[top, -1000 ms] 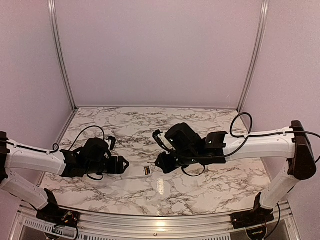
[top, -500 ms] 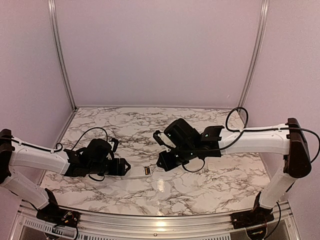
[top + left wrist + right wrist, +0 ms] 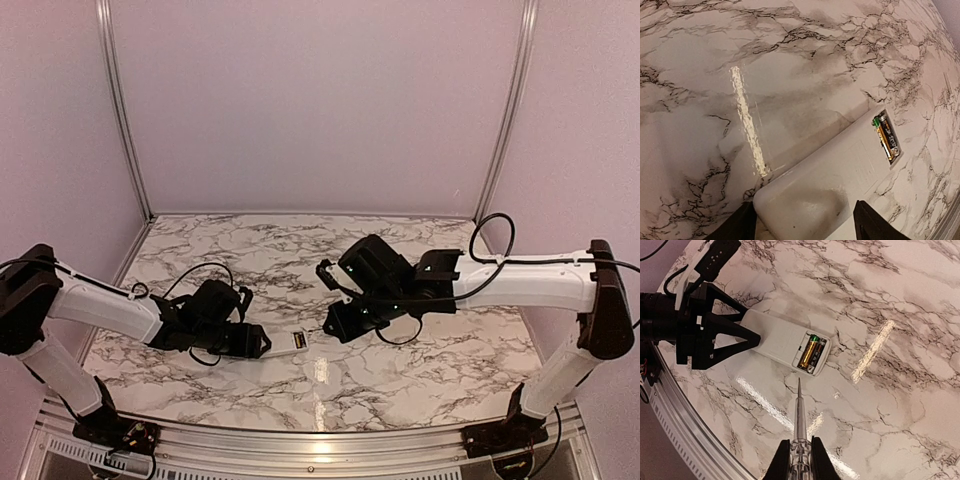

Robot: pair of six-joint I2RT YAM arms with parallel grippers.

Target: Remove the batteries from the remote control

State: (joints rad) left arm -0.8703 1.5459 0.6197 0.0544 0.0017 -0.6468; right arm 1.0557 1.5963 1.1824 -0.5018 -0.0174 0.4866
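The white remote control (image 3: 772, 337) lies on the marble table with its battery bay open. Inside sit an orange-gold battery (image 3: 807, 353) and a dark battery (image 3: 818, 354); they also show in the left wrist view (image 3: 887, 136). My left gripper (image 3: 805, 225) straddles the remote's (image 3: 830, 180) closed end with a finger (image 3: 740, 225) on either side, closing on it. My right gripper (image 3: 800, 452) is shut on a thin grey rod (image 3: 800, 415). The rod's tip hovers just short of the bay end of the remote. In the top view the left gripper (image 3: 258, 342) and right gripper (image 3: 335, 325) face each other across the remote (image 3: 285, 345).
The marble table (image 3: 400, 380) ends at a metal rail (image 3: 320, 455) at the near edge. Lilac walls close the back and both sides. Loose black cables hang from both wrists over the table.
My left gripper has moved right along the remote towards the battery bay. My right gripper with the rod has shifted slightly right.
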